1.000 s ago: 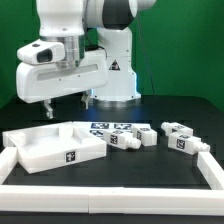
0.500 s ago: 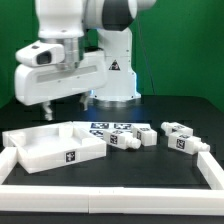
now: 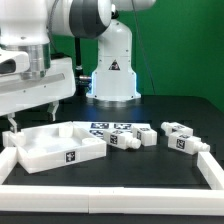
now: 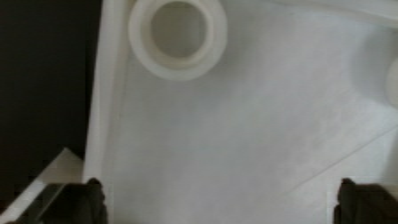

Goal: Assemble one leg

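Several small white tagged legs lie on the black table to the exterior view's right: two close together [image 3: 128,138], one behind them [image 3: 169,128] and one at the far right [image 3: 186,143]. My gripper [image 3: 30,118] is open and empty. It hangs just above the left end of the big white tray-like panel [image 3: 45,150], well away from the legs. In the wrist view the panel [image 4: 249,130] fills the frame and a round raised socket [image 4: 178,38] shows on it. The dark fingertips [image 4: 82,200] stand wide apart with nothing between them. No leg shows in the wrist view.
A white rail [image 3: 110,188] borders the work area at the front and sides. The marker board [image 3: 102,126] lies behind the legs. The robot's white base [image 3: 112,75] stands at the back centre.
The arm has swung to the exterior view's left and come lower and nearer the camera, now over the panel's left end. The jaws stay open. The parts have not moved.
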